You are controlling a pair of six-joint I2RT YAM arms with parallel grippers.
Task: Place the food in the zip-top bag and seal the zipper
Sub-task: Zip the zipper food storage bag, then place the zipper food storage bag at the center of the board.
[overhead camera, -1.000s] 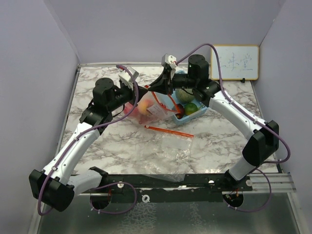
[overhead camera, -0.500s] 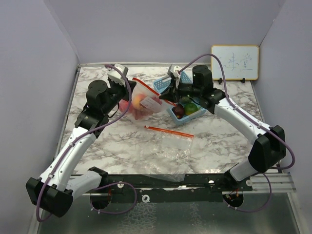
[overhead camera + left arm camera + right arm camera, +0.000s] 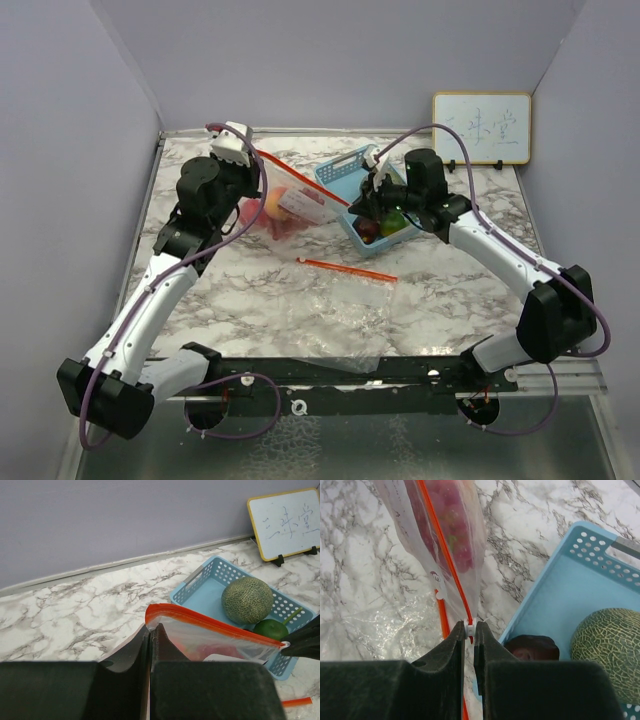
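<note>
Over the table (image 3: pixel 450 290), zip-top bag (image 3: pixel 290 205) seemingly crosswise.

Clear bag (image 3: pixel 215 641), orange zipper (image 3: pixel 200 618); blue basket (image 3: pixel 200 587); grey-green netted melon (image 3: pixel 247 600); white-grey marbled table (image 3: pixel 75 615).

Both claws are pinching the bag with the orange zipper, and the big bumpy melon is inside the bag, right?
Not quite. The melon sits in the blue basket, not in the bag; the left wrist view shows it. The left claw and right claw do pinch the bag at its orange zipper.
</note>
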